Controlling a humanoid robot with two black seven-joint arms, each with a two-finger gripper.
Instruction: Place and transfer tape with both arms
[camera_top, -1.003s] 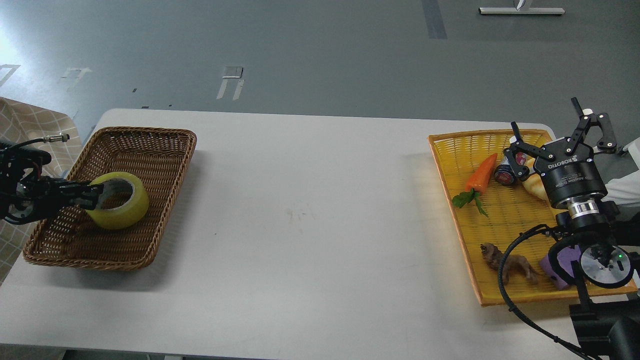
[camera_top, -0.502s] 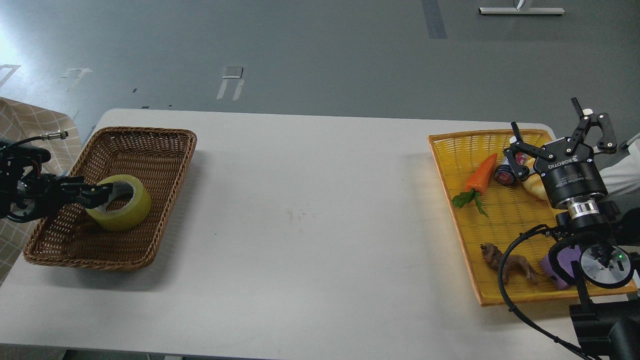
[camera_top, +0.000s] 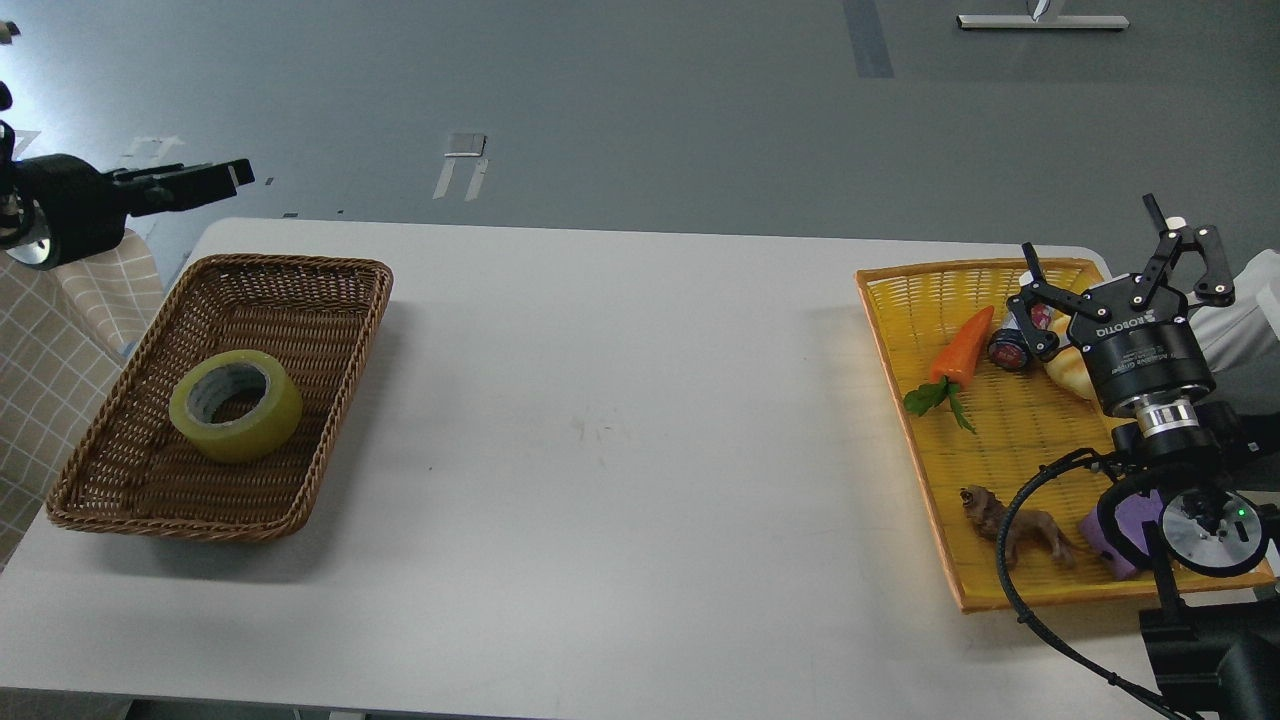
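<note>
The tape (camera_top: 236, 404), a yellow roll with a grey-white core, lies flat in the brown wicker basket (camera_top: 300, 290) at the table's left. My left gripper (camera_top: 215, 180) is high above the basket's far left corner, well clear of the tape. It is empty and its fingers look a little apart, seen side-on. My right gripper (camera_top: 1112, 272) is open and empty, its fingers spread wide above the yellow tray (camera_top: 905, 300) at the right.
The yellow tray holds a toy carrot (camera_top: 962, 346), a pale bread toy (camera_top: 1066, 372), a small dark round thing (camera_top: 1008, 351), a brown animal figure (camera_top: 1020, 526) and a purple block (camera_top: 1120, 530). A checked cloth (camera_top: 50, 350) lies left of the white table (camera_top: 620, 420).
My left gripper has let go of the tape and risen up and back out of the basket. The tape now lies free. The right arm has not moved.
</note>
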